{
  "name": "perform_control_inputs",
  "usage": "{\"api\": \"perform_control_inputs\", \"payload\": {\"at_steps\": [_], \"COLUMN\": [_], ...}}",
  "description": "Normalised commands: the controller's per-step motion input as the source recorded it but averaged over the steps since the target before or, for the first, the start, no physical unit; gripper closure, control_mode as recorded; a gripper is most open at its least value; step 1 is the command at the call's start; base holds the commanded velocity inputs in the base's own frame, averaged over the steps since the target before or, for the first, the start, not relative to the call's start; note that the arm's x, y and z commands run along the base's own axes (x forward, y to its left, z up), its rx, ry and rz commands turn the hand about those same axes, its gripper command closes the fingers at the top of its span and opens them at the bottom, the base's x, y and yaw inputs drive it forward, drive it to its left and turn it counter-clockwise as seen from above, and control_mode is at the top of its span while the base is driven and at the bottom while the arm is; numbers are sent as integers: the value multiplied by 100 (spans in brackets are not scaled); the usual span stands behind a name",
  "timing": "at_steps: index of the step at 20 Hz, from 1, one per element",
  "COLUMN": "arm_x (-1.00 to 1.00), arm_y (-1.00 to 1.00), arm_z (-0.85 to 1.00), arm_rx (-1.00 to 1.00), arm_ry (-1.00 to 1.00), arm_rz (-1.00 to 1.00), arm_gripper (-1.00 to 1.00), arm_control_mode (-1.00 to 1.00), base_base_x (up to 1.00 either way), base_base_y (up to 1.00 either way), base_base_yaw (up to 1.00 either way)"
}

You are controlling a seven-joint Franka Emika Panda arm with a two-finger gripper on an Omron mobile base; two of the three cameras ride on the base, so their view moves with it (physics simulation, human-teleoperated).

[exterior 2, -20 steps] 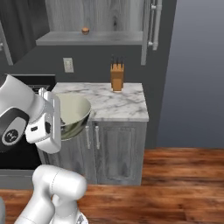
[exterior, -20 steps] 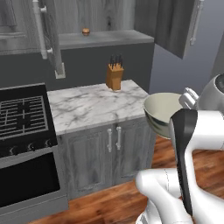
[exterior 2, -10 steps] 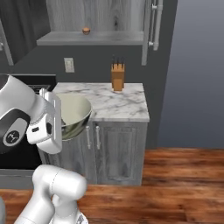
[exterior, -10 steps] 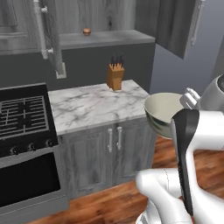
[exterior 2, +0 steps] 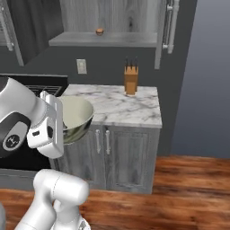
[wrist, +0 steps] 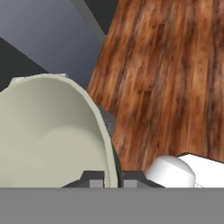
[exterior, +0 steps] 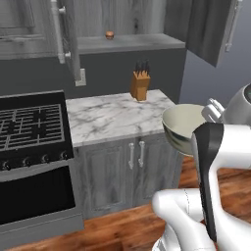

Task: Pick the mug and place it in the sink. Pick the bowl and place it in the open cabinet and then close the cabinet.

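My gripper (wrist: 113, 177) is shut on the rim of the bowl (wrist: 48, 131), one fingertip on each side of the wall. The bowl (exterior: 182, 128) is large and pale cream-green. It hangs tilted in the air just off the front right corner of the marble counter (exterior: 110, 116), at about counter height. From the right side the bowl (exterior 2: 75, 117) shows its pale inside. Above the counter the grey wood-grain cabinet (exterior: 128, 43) stands open, both doors swung out. The mug and the sink are out of view.
A small orange-brown object (exterior: 110, 35) sits on the open cabinet's shelf. A wooden knife block (exterior: 139, 86) stands at the back of the counter. A black stove (exterior: 29, 125) is to the left, grey base cabinets (exterior: 130, 166) sit below, and wooden floor (exterior 2: 179, 188) lies in front.
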Motion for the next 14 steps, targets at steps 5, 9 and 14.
{"api": "perform_control_inputs", "payload": {"at_steps": [5, 9, 14], "arm_x": [0, 0, 0], "arm_y": [0, 0, 0], "arm_z": [0, 0, 0], "arm_rx": [0, 0, 0], "arm_ry": [0, 0, 0], "arm_rz": [0, 0, 0], "arm_gripper": [100, 100, 100], "arm_control_mode": [100, 100, 100], "base_base_x": [0, 10, 64], "base_base_y": [-14, -24, -44], "base_base_yaw": [21, 14, 7]}}
